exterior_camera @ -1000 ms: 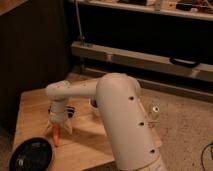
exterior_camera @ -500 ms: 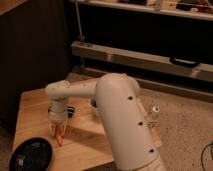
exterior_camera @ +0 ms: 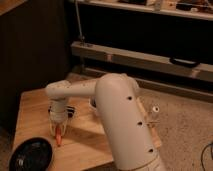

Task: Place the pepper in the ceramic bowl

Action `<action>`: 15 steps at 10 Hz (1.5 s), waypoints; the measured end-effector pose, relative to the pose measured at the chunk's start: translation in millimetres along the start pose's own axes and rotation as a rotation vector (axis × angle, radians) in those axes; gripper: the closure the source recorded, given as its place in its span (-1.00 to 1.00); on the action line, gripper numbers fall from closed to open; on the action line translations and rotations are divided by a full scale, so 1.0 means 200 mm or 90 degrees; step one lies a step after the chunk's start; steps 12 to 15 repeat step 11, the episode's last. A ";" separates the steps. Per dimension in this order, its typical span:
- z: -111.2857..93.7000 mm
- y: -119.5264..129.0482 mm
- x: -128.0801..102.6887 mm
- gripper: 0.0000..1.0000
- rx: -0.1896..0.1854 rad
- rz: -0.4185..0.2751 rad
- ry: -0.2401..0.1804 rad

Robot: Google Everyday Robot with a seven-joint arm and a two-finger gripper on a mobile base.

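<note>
Down over the table (exterior_camera: 30, 107), the gripper (exterior_camera: 58, 131) jaws clench the pepper (exterior_camera: 59, 137), still resting on the wood.

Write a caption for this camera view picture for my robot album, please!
Robot's pincer holds the orange pepper on the wooden table, near the dark bowl.

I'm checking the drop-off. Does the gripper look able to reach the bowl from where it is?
Probably yes. The gripper hangs over the table with the pepper at its tip, and the bowl lies just below-left of it. Nothing stands between them.
</note>
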 end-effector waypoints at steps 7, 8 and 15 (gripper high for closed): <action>0.00 0.01 -0.01 0.41 -0.001 0.000 -0.004; -0.02 0.01 -0.01 0.41 0.001 0.000 0.003; -0.20 0.01 -0.09 0.41 0.006 0.000 0.051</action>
